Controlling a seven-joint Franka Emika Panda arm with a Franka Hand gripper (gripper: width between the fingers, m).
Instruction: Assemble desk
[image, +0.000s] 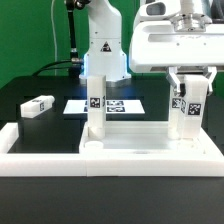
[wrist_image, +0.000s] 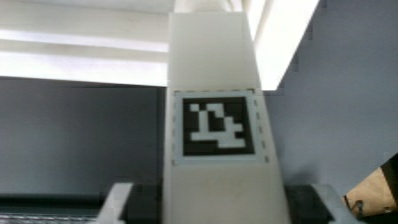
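The white rimmed desk top lies at the front of the table. One white leg stands upright on it toward the exterior view's left, tag facing the camera. My gripper is shut on a second upright leg toward the exterior view's right, and the leg's lower end meets the top. In the wrist view this leg with its black-and-white tag fills the middle between my dark fingers. My gripper grips it on both sides. A third leg lies loose at the exterior view's left.
The marker board lies flat behind the desk top. A long white border bar runs along the front left. The arm's white base stands at the back. A green wall closes the back.
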